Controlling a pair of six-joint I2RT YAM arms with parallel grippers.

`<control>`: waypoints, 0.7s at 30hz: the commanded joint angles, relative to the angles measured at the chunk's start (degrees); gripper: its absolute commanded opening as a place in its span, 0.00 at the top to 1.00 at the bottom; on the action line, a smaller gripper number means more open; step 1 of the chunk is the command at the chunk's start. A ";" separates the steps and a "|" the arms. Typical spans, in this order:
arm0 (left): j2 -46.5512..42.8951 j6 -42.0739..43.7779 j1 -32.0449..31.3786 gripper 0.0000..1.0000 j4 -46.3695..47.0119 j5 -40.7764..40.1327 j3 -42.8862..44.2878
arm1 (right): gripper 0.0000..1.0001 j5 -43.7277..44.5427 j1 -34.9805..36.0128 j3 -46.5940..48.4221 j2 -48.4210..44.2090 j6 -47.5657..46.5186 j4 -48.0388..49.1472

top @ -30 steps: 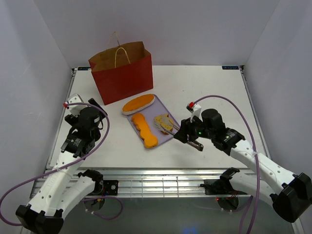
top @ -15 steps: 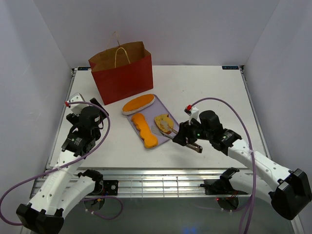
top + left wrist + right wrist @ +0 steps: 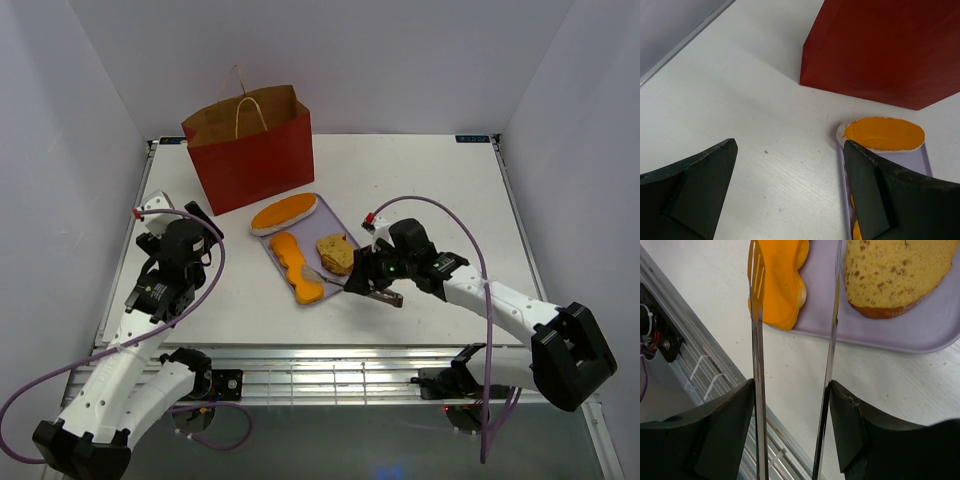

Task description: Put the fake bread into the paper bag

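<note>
You look down on the white table (image 3: 430,190), where the red paper bag (image 3: 255,160) stands upright at the far left, its mouth open on brown lining and its floor hidden from this overhead camera. Just in front of it lies the lavender tray (image 3: 322,222), carrying all the bread in sight: the long loaf (image 3: 284,212) rests across the far rim, while the ridged loaf (image 3: 298,268) and the brown-crusted slice (image 3: 336,254) sit side by side on the flat. Only your right wrist camera shows the metal tongs (image 3: 758,340) closely, blades spread, one over the ridged loaf's near end and the other along the slice's edge. There the right gripper (image 3: 790,440) stands partway open, its two fingers pressed against the outsides of the tongs' arms. Your left wrist camera catches the bag's red wall and the long loaf's end beyond the left gripper (image 3: 785,195), its jaws spread wide, holding nothing, above bare tabletop.
</note>
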 commanded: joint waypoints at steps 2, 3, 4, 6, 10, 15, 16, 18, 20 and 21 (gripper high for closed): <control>-1.12 0.23 0.38 0.02 1.01 0.45 1.01 | 0.34 -1.24 -0.19 5.77 2.57 -1.63 3.62; -1.20 0.23 0.38 0.02 1.10 0.54 0.92 | 0.34 -1.24 -0.19 6.21 3.10 -1.72 3.70; -1.20 0.23 0.38 0.02 1.19 0.54 0.83 | 0.34 -1.24 -0.19 6.65 4.06 -1.72 3.97; -1.03 0.32 0.38 0.02 1.10 0.63 0.92 | 0.34 -1.51 -0.19 7.71 5.46 -1.72 4.32; -1.20 0.32 0.38 0.02 1.10 0.98 0.92 | 0.33 -1.86 -0.19 9.38 8.11 -1.89 4.58; -1.29 0.32 0.38 0.02 1.28 1.24 0.83 | 0.32 -2.21 -0.19 12.80 12.41 -3.30 3.53; -1.21 0.40 0.38 0.02 1.36 1.24 0.92 | 0.32 -2.30 -0.19 13.24 13.03 -3.48 3.35; -1.20 0.32 0.38 0.02 1.28 1.33 0.92 | 0.32 -2.56 -0.19 14.56 14.34 -3.74 3.26; -1.29 0.41 0.38 0.02 1.28 1.33 0.83 | 0.32 -2.83 -0.10 15.18 14.96 -3.74 3.35; -1.38 0.41 0.38 0.02 1.28 1.33 0.83 | 0.32 -3.00 -0.10 15.44 15.58 -3.74 3.44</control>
